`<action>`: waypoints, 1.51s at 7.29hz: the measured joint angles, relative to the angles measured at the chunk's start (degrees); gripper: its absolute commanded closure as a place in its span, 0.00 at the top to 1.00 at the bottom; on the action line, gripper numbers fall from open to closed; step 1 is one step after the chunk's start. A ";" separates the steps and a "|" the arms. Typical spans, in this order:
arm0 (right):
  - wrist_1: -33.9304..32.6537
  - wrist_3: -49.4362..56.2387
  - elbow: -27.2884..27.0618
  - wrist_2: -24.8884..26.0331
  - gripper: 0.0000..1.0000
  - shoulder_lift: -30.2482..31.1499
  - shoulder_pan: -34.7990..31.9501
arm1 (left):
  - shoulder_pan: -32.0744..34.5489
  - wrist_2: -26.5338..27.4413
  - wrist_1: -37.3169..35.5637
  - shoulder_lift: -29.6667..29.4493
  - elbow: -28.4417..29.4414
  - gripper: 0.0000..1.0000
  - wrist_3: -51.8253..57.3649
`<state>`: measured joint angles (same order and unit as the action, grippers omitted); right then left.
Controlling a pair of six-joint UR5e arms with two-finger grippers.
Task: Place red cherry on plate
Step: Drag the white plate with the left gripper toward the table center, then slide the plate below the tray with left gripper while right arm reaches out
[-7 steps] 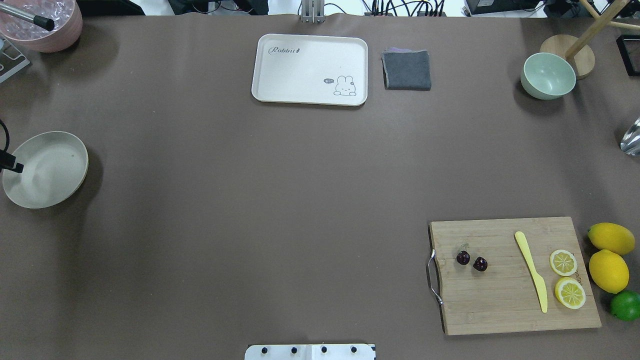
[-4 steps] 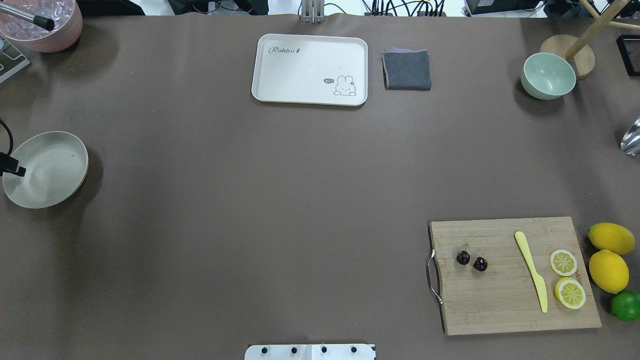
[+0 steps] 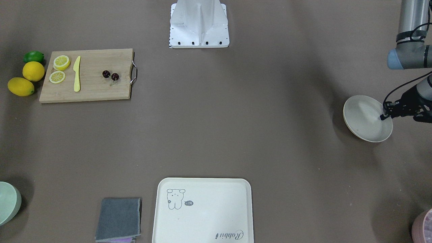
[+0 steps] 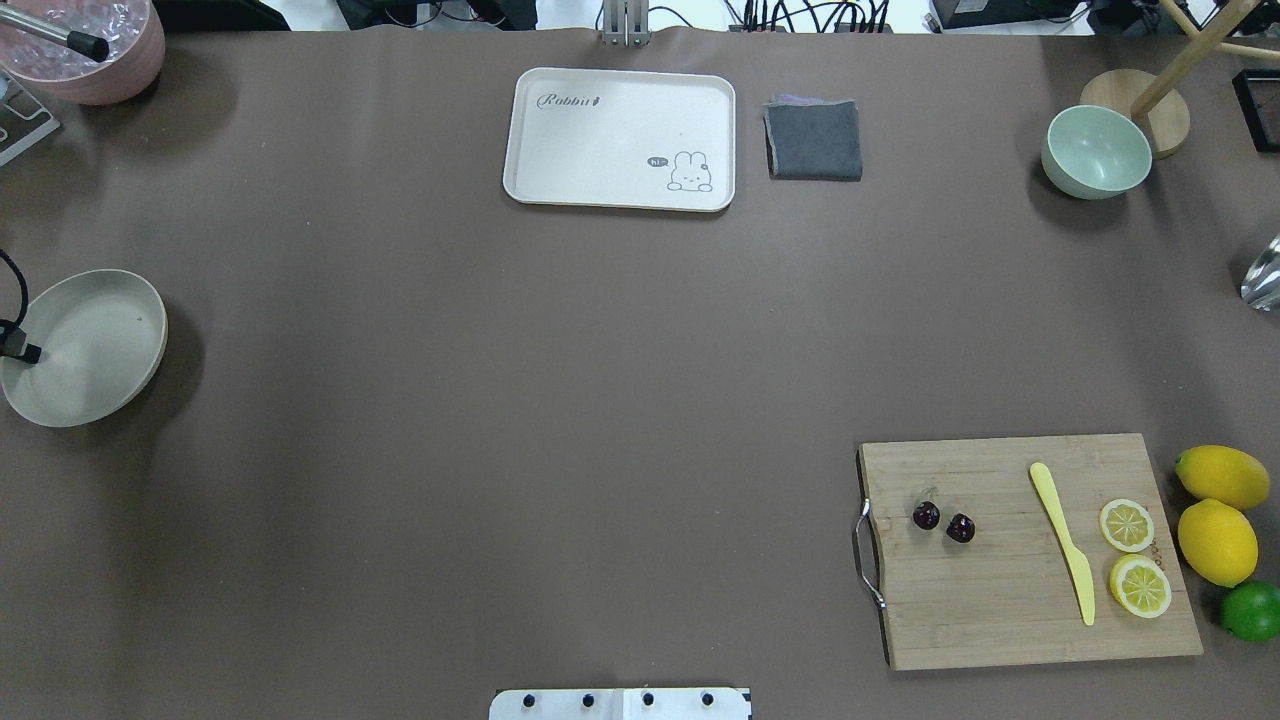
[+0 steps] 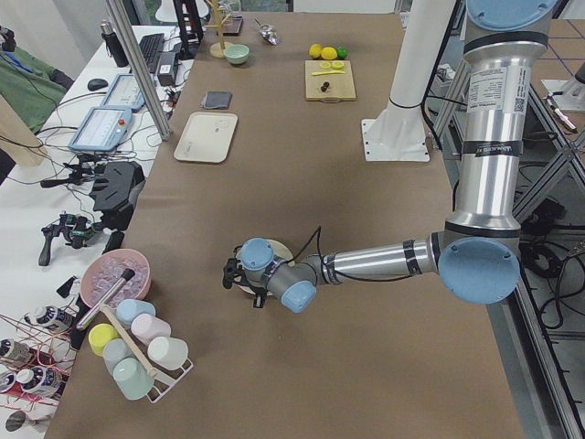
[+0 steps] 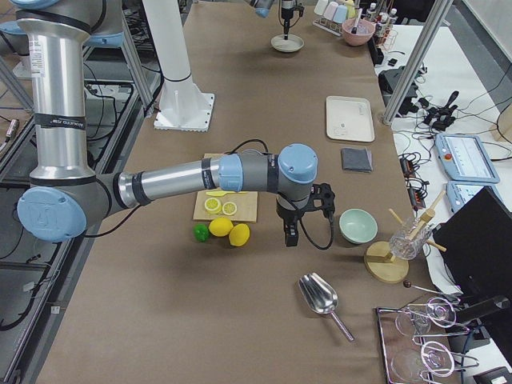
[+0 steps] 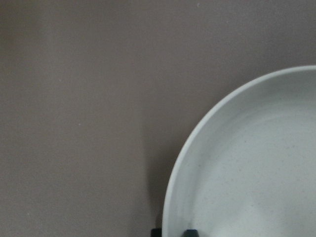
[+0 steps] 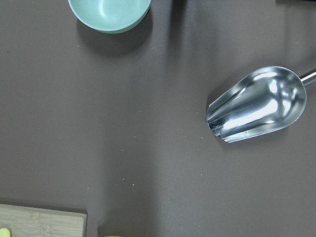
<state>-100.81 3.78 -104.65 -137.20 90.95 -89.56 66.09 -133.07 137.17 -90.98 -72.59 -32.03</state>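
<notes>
On the bamboo cutting board (image 4: 1000, 620) with a metal handle, close to the handle end: the red cherry (image 4: 943, 521), a pair of tiny dark maroon glossy fruits. Well apart, at the opposite end of the brown worktop (image 4: 500, 400): the round cream-white plate (image 4: 100, 330). Clamped on its rim, one finger inside and one outside: left gripper (image 4: 28, 353). Near the pale green bowl (image 8: 108, 12) and the shiny steel scoop (image 8: 256, 103): right gripper (image 6: 290, 238); wide open.

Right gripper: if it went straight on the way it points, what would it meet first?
The right gripper points straight down. It would most likely meet bare table, between the bowl and the scoop, though depth is unclear.
</notes>
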 measured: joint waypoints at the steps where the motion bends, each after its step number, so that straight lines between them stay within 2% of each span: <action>1: 0.02 0.00 0.00 0.02 1.00 -0.07 0.00 | 0.61 -0.57 -0.27 -0.08 -0.69 0.00 -0.07; 5: 0.06 0.00 -0.34 0.08 1.00 -0.16 0.00 | 3.69 -4.28 -3.06 -1.64 -2.32 0.00 -0.37; 7: 0.01 -0.09 -0.34 0.01 1.00 -0.24 0.00 | 6.75 -10.27 -6.17 -4.55 -2.44 0.00 -1.56; 9: 1.36 0.00 -0.27 -0.06 1.00 0.11 0.00 | 7.44 -12.86 -7.43 -9.05 -4.29 0.00 -10.96; 10: 3.16 -0.03 0.00 -0.03 1.00 0.49 0.05 | 5.62 -11.90 -7.37 -10.61 -6.93 0.00 -18.47; 11: 4.12 -0.77 0.00 -0.05 1.00 0.46 0.47 | 1.51 -8.48 -7.28 -11.87 -10.68 0.00 -27.26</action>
<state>-96.69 3.00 -104.65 -137.24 91.40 -89.09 67.61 -141.55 129.88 -102.85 -83.27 -59.30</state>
